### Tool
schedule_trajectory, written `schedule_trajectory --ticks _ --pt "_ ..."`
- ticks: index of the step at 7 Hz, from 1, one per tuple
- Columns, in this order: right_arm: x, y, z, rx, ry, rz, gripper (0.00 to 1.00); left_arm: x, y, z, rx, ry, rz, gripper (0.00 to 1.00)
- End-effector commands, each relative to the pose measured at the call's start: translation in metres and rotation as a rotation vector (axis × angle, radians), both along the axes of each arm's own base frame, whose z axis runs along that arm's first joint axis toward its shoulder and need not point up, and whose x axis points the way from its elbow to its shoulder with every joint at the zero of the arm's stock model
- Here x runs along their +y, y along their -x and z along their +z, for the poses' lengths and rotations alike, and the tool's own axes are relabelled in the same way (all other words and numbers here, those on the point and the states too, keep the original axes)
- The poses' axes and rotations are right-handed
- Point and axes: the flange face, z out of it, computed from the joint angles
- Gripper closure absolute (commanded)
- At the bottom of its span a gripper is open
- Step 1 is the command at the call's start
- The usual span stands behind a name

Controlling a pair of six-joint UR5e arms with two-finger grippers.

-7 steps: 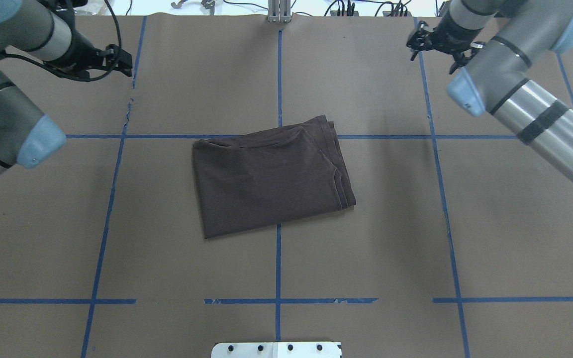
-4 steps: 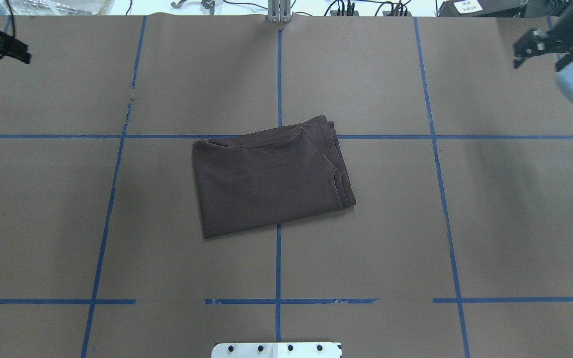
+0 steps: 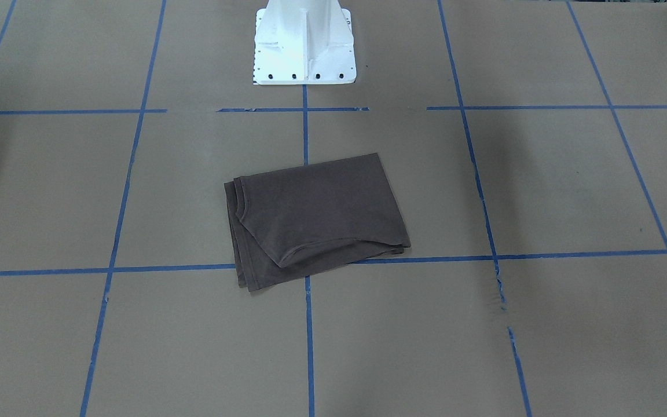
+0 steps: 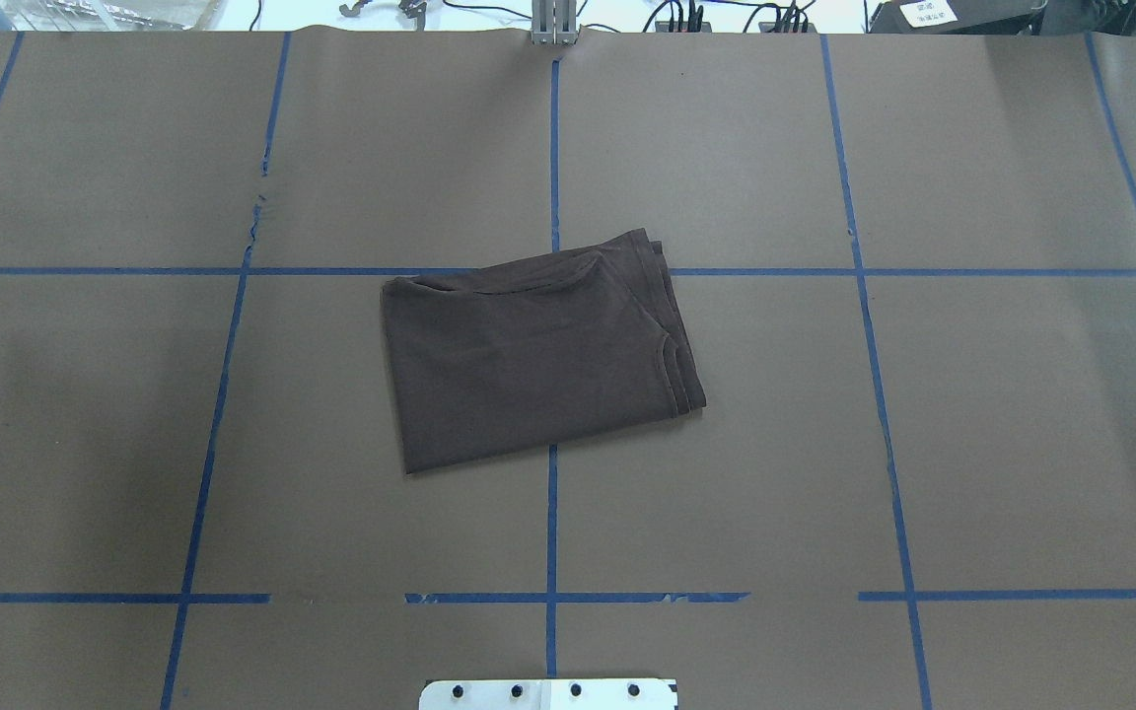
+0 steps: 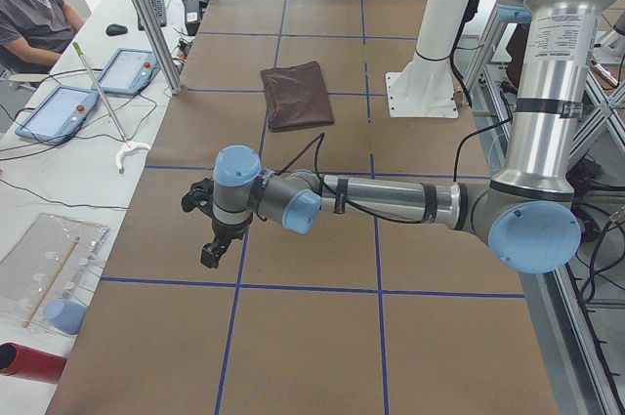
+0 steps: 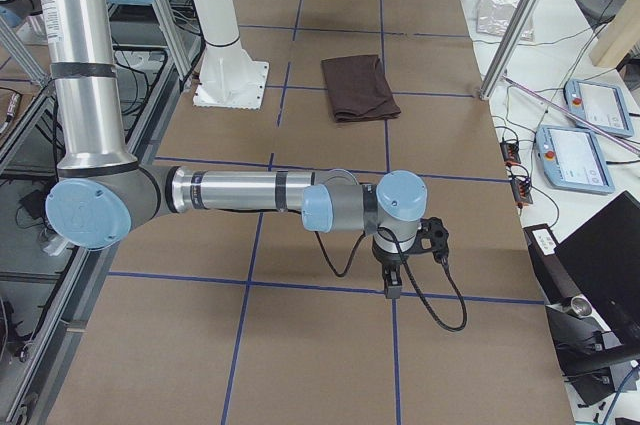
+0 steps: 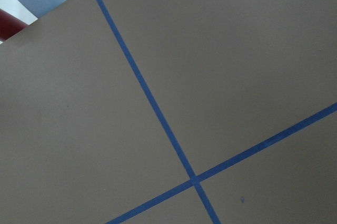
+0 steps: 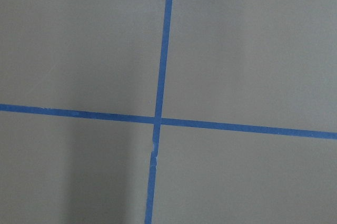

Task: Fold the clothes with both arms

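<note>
The dark grey-brown T-shirt point(image 4: 538, 360) lies folded into a rough rectangle near the middle of the surface point(image 4: 1022, 444), flat on brown paper marked with a grid of blue tape point(image 4: 551, 532). It covers one crossing of the tape lines, with its stacked hems staggered along the robot's right edge. The white pedestal point(image 3: 303, 43) stands apart from it on the robot's side. The left arm point(image 5: 391, 202) stretches low towards one end of the surface, and the right arm point(image 6: 240, 192) towards the other, both well apart from the shirt. The left claw point(image 5: 209, 257) and the right claw point(image 6: 392, 290) point down over bare paper; both are wide open
</note>
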Motion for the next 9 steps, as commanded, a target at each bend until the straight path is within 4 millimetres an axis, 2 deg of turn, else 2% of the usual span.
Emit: schedule_trajectory --ticks 1,2,4,5,7,9 --pt "0.017 0.001 0.011 -0.01 0.028 0.004 0.0 0.015 0.003 0.016 0.005 0.053 -0.007 0.0" --pt "0.019 0.001 0.012 -0.016 0.041 0.005 0.0 0.015 0.002 0.008 -0.003 0.155 -0.005 0.0" --pt "0.02 0.002 0.013 -0.036 0.047 0.005 0.0 0.033 0.008 -0.014 0.008 0.221 -0.01 0.0" --pt "0.02 0.004 0.011 -0.057 0.046 0.003 0.0 0.039 0.016 -0.008 0.071 0.247 -0.015 0.0" --pt "0.021 0.003 0.01 -0.06 0.046 0.007 0.0 0.044 0.017 0.008 0.075 0.213 0.065 0.0" --pt "0.036 0.002 0.006 -0.08 0.057 0.026 0.0 0.045 0.018 0.012 0.073 0.22 0.062 0.0"
